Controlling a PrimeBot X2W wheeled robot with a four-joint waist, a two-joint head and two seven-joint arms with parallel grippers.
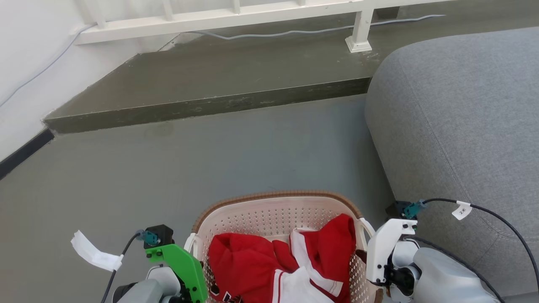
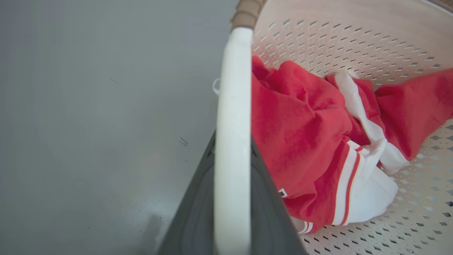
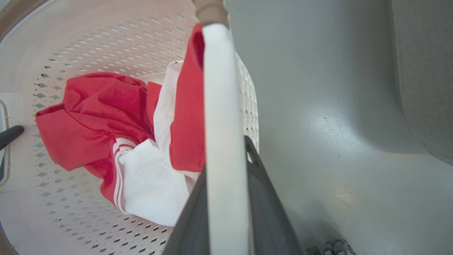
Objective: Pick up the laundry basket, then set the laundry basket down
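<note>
The laundry basket point(image 1: 269, 219) is cream-white and perforated with a brown woven rim. It sits at the bottom middle of the head view and holds red-and-white clothing point(image 1: 261, 261). My left gripper point(image 1: 185, 269), on a green mount, is at its left side. My right gripper point(image 1: 381, 256), on a white mount, is at its right side. In the left wrist view my left gripper point(image 2: 232, 141) is shut on the white side handle point(image 2: 231, 88). In the right wrist view my right gripper point(image 3: 226, 156) is shut on the other white handle point(image 3: 219, 88). I cannot tell whether the basket touches the floor.
A grey sofa point(image 1: 463, 126) stands close on the right, next to my right arm. Ahead lies open grey floor point(image 1: 210, 160), then a raised step point(image 1: 202, 107) with a white railing point(image 1: 231, 17) and a cable. A white wall point(image 1: 25, 63) runs along the left.
</note>
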